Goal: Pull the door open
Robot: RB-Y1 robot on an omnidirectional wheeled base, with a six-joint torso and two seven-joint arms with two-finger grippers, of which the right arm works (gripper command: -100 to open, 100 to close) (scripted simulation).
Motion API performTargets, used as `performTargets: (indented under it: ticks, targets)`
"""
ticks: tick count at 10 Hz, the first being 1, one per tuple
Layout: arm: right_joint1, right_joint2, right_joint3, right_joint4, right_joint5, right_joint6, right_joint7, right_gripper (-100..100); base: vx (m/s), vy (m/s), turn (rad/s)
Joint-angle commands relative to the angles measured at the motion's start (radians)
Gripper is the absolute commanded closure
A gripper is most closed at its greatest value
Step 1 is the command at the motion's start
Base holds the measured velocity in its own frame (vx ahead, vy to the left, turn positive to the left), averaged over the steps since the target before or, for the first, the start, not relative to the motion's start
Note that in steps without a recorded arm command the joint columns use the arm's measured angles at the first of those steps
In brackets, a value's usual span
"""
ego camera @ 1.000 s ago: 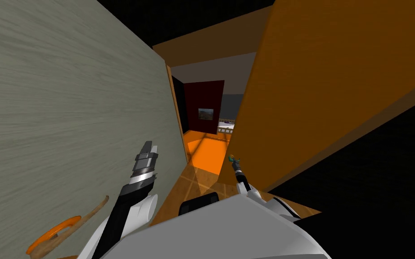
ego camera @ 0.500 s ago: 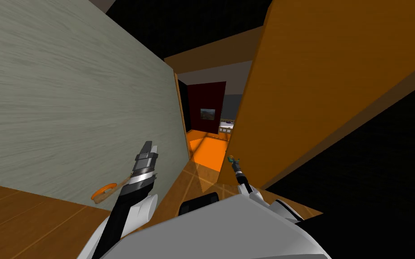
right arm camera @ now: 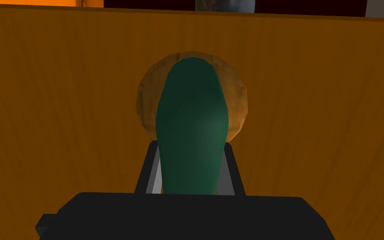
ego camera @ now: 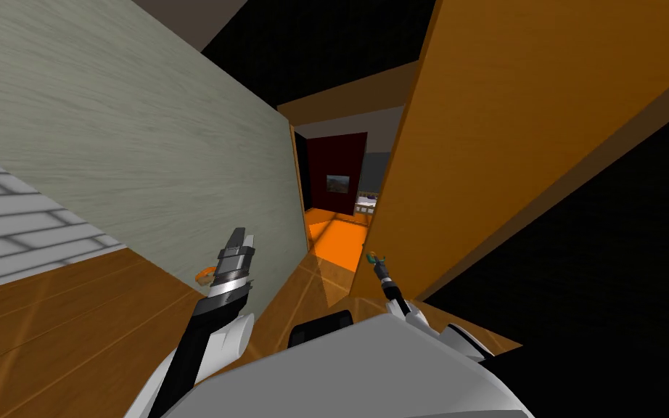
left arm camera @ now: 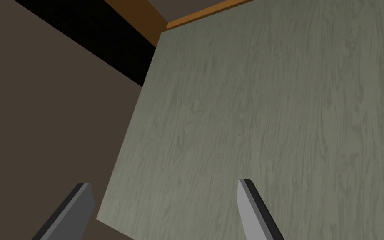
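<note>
A brown wooden floor (ego camera: 72,319) fills the lower left of the head view. Grey tiles (ego camera: 6,232) lie at the left edge, and a grey-green door (ego camera: 122,145) rises above. The orange door (ego camera: 514,130) stands on the right, partly open. A dark red wall (ego camera: 337,167) shows through the gap in the middle. The right wrist view shows the green handle (right arm camera: 191,125) close up. It is long and runs from its round plate (right arm camera: 145,104) straight toward the right gripper (right arm camera: 191,146), whose jaws squeeze its sides. The left gripper (left arm camera: 164,183) hangs free, jaws wide apart.
</note>
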State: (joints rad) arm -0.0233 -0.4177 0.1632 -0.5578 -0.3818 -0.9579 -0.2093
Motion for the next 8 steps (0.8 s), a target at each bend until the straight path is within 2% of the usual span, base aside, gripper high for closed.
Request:
performTargets:
  ticks: [1, 2, 3, 4, 5, 6, 7, 8]
  targets:
    - [0.014, -0.013, 0.017, -0.006, 0.007, -0.012, -0.019, 100, -0.229, -0.044, 0.082]
    - [0.019, -0.019, 0.026, -0.009, 0.011, -0.018, -0.027, 100, -0.23, -0.048, 0.097]
    - [0.014, -0.011, 0.022, -0.009, 0.01, -0.012, -0.019, 100, -0.103, -0.013, 0.028]
    - [0.01, -0.01, 0.047, -0.009, 0.007, -0.012, -0.02, 100, -0.158, -0.007, 0.034]
    - [0.004, -0.011, 0.062, -0.01, 0.003, -0.012, -0.019, 100, -0.218, -0.016, 0.045]
    - [0.004, -0.011, 0.062, -0.01, 0.003, -0.012, -0.019, 100, -0.153, -0.024, 0.022]
    - [-0.006, -0.012, 0.088, -0.011, -0.002, -0.013, -0.017, 100, -0.177, -0.014, 0.017]
    - [-0.01, -0.012, 0.098, -0.011, -0.005, -0.013, -0.016, 100, -0.186, -0.031, 0.029]
